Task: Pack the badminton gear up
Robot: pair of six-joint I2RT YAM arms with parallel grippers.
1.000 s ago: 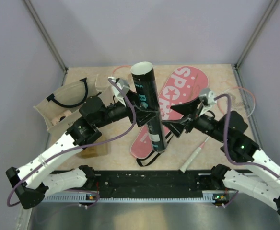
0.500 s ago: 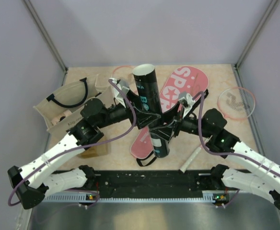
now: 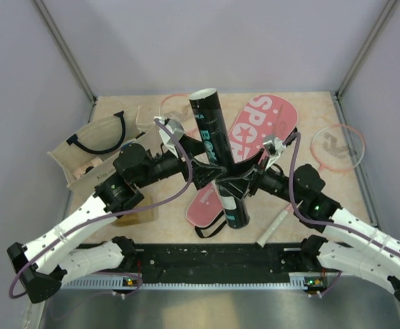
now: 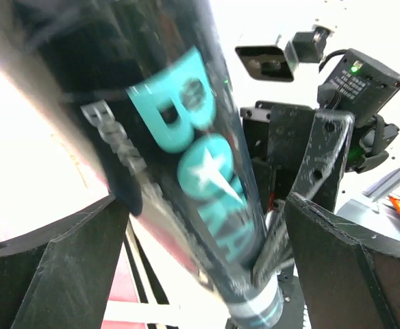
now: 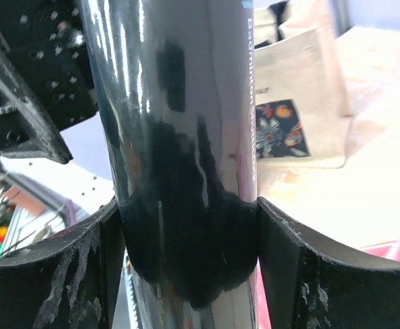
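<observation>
The black tube [image 3: 214, 147] with teal lettering stands tilted above the table, open end up and away. My right gripper [image 3: 231, 186] is shut on its lower part; in the right wrist view both pads press the glossy tube [image 5: 186, 171] at the right gripper [image 5: 190, 205]. My left gripper [image 3: 209, 171] is open around the tube [image 4: 200, 171], with gaps on both sides at the left gripper [image 4: 207, 205]. The pink "SPORT" cover [image 3: 265, 120] lies under the tube. One racket's pink rim [image 3: 337, 147] lies at the right, and a white handle [image 3: 275, 226] lies near the front.
A beige tote bag [image 3: 97, 140] with black handles lies open at the left, also visible as the tote bag [image 5: 296, 103] beyond the tube. A small brown box [image 3: 135, 216] sits beside my left arm. A second pink rim [image 3: 174, 103] shows behind the tube. Walls close in on three sides.
My right gripper came in from the right and closed on the tube's lower part. My left gripper opened off the tube. The tube shifted a little toward the right.
</observation>
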